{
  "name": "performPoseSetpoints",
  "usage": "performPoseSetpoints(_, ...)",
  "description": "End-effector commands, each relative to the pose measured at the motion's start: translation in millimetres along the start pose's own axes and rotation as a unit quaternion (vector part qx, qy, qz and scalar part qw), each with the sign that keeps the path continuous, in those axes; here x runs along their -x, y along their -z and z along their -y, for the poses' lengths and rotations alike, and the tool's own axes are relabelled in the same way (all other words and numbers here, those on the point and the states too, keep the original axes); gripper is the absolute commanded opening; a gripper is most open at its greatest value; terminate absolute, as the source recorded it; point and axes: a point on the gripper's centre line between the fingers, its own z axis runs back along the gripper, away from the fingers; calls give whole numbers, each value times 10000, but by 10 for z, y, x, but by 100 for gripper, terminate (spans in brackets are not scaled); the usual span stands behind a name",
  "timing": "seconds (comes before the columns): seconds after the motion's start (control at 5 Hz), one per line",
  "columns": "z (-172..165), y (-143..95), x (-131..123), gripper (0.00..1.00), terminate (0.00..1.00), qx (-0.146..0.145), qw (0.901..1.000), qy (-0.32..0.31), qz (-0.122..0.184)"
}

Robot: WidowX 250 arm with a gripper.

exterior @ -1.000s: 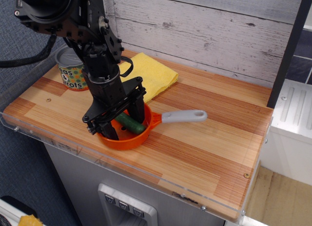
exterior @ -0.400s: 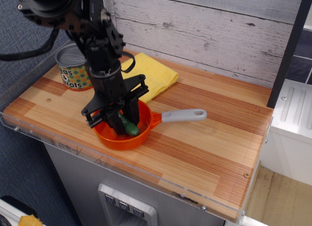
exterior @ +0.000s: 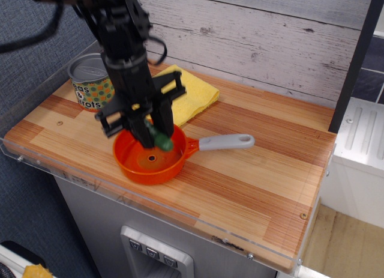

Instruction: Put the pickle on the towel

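Note:
My black gripper (exterior: 151, 131) is shut on the small dark green pickle (exterior: 160, 139) and holds it a little above the orange pan (exterior: 149, 162). The pickle hangs tilted from the fingertips, its lower end over the pan's inside. The folded yellow towel (exterior: 191, 96) lies on the wooden table behind the pan, at the back left. My arm hides the towel's left part.
A tin can labelled peas and carrots (exterior: 89, 84) stands at the back left, beside my arm. The pan's grey handle (exterior: 227, 142) points right. A white plank wall (exterior: 252, 32) runs along the back. The wooden tabletop (exterior: 252, 176) extends to the right.
My gripper closed on the pickle inside the pan and has lifted it up and slightly back toward the towel. The pan stayed in place.

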Motion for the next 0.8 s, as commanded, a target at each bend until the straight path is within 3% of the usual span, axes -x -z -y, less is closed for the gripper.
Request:
performPoseSetpoints(0.0, 293, -263, -270, 0, 0, 283, 9980, 497, 254)
performPoseSetpoints(0.2, 429, -193, -469, 0, 0, 112, 9969, 760, 184)
performPoseSetpoints(0.4, 628, -87, -661, 0, 0, 71, 9857, 1647, 338)
performPoseSetpoints(0.6, 737, 48, -795, 0, 0, -101, 9751, 2207, 202)
